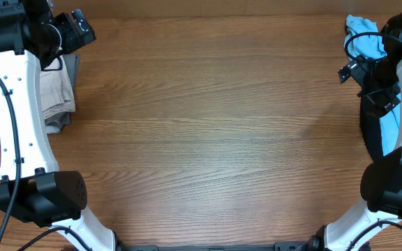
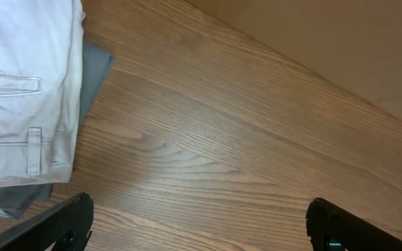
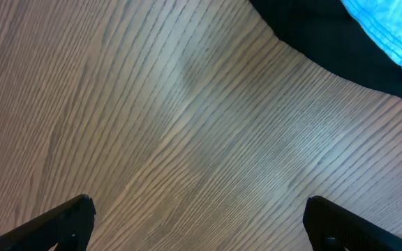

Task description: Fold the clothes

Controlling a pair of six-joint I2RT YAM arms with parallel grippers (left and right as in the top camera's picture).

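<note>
The beige shorts (image 1: 58, 84) lay folded at the left edge of the table (image 1: 215, 125), toward its far corner; in the left wrist view the shorts (image 2: 19, 90) showed a welt pocket and a belt loop. A grey garment (image 2: 95, 66) lay beneath them, touching, its edges projecting past the shorts on the side toward the table's middle and on the near side.

The left gripper (image 2: 201, 226) hung above bare wood just beside this stack; its fingers (image 2: 54, 223) stood wide apart with nothing between them. The left arm crossed over part of the stack in the overhead view, hiding its outer portion.

At the right edge of the table lay a bright blue cloth (image 1: 363, 33) and a black garment (image 3: 313, 35) – the blue cloth (image 3: 389, 28) rested on the black one. The right arm covered much of both from above.

The right gripper (image 3: 197, 223) was over bare wood beside the black garment, not touching it; its fingers (image 3: 61, 223) were spread fully and held nothing. The middle of the table carried no objects between the two piles.
</note>
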